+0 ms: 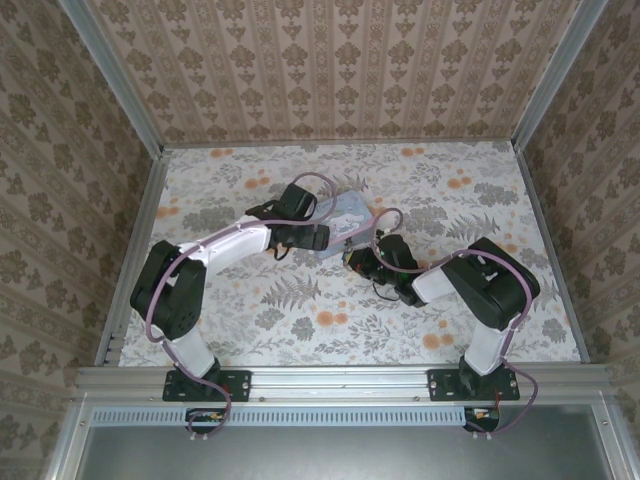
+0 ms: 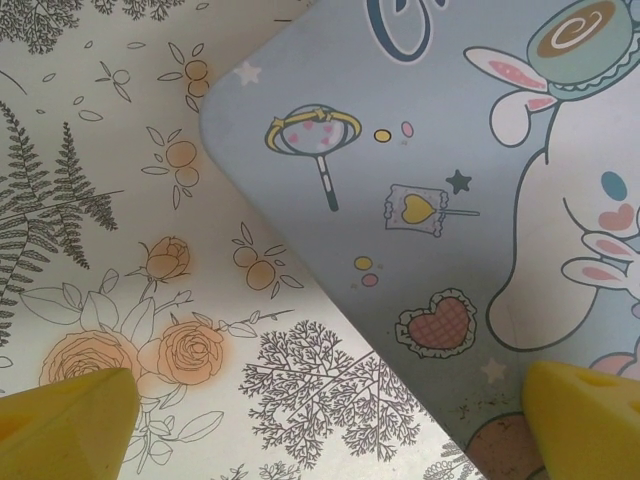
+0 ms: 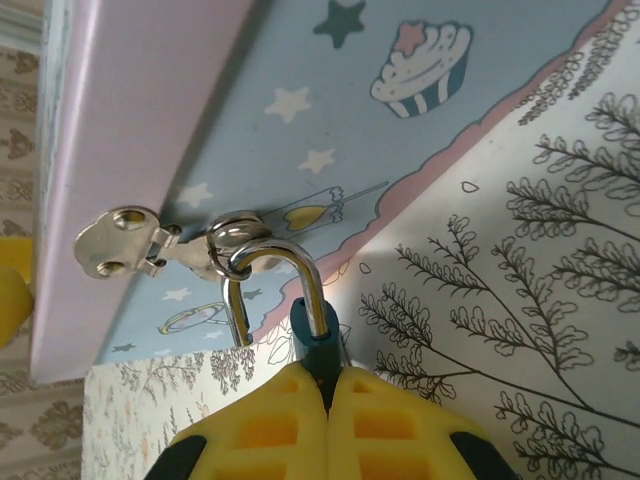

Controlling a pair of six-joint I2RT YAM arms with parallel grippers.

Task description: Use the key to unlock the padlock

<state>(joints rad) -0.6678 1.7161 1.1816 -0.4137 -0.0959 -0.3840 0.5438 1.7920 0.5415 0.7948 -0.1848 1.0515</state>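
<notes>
Tiny teal padlock (image 3: 321, 345) at lower centre, long axis upright, smooth curved steel shackle (image 3: 272, 257) topmost, hooked through metal hasp (image 3: 128, 240); right gripper (image 3: 327, 392) clenched on its body; left gripper (image 2: 330, 415) released above glossy round-cornered tin (image 2: 450, 200) on floral bench (image 2: 90, 220)

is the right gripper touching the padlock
Touching. The right wrist view shows the right gripper shut on the padlock, pinching its dark body just below the shackle.

Here we are in a robot test booth, a lab rig dressed up like a home: patterned wallpaper (image 1: 330, 60) on three sides, bare metal frame posts (image 1: 112, 75) in the corners, and a floral-print desk (image 1: 300, 330). The left arm (image 1: 215, 250) and right arm (image 1: 480, 285) are bolted to a metal rail (image 1: 340, 380).
</notes>
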